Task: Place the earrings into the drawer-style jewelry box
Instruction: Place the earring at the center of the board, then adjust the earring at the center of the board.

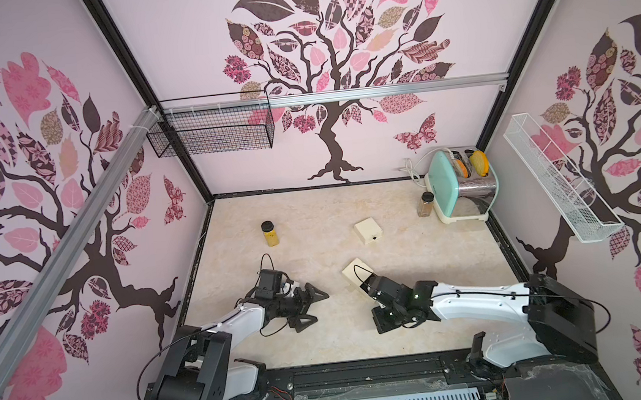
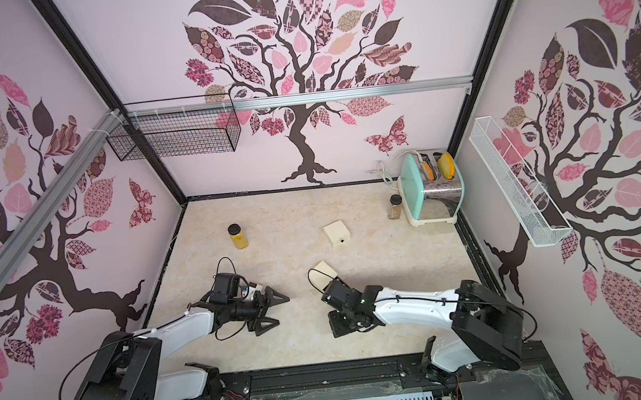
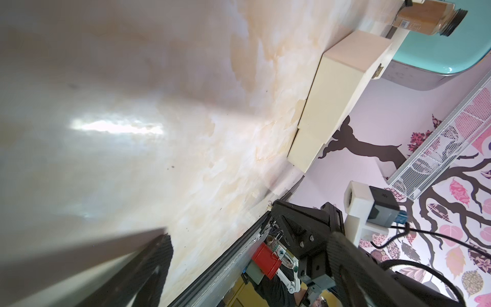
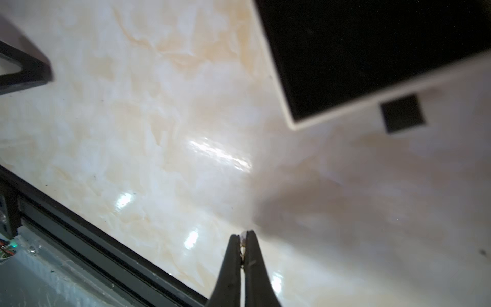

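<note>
Right hand (image 4: 242, 234) pinched on earring (image 4: 242, 243); left hand (image 1: 320, 308) spread wide.

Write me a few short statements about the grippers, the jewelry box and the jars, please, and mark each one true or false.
1. The right gripper is shut on a tiny earring. True.
2. The left gripper is shut. False: its jaws stand wide open and hold nothing.
3. The drawer sits inside the jewelry box shell. False: it lies out on the table, apart from the shell.
4. The yellow-filled jar stands upright. True.
5. The brown jar stands beside the toaster. True.
</note>
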Robot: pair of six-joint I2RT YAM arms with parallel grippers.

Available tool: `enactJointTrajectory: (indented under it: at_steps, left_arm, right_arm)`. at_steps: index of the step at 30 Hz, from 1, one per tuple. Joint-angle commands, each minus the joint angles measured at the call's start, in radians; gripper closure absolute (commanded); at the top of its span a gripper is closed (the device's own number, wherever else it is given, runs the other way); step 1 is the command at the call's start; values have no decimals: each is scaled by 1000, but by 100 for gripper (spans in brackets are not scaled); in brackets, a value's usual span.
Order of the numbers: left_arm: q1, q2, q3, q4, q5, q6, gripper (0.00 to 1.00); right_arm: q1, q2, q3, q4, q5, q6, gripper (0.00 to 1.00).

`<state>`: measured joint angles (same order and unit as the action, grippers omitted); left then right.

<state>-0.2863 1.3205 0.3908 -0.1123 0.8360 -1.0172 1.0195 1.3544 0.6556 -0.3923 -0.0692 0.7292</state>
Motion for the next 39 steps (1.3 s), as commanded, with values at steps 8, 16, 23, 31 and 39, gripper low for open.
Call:
enactJointTrajectory:
  at_steps: [8,16,23,31,39]
  left_arm:
    - [-73,153,30,61,-62,17,6]
    - [-73,121,54,18,-70,46,6]
    - [-73,108,52,0,-74,57,6]
    - [-73,108,42,0,-73,61,6]
    - [-73,119,43,1,-71,66,6]
  right_arm:
    - [17,20,-46,33,61,153,88]
    - [16,27,104,-116,85,-10,56]
    - [33,28,157,-295,101,-249,53]
    - [56,-22,84,-296,203,-108,69]
    - [51,11,54,-264,221,-99,70]
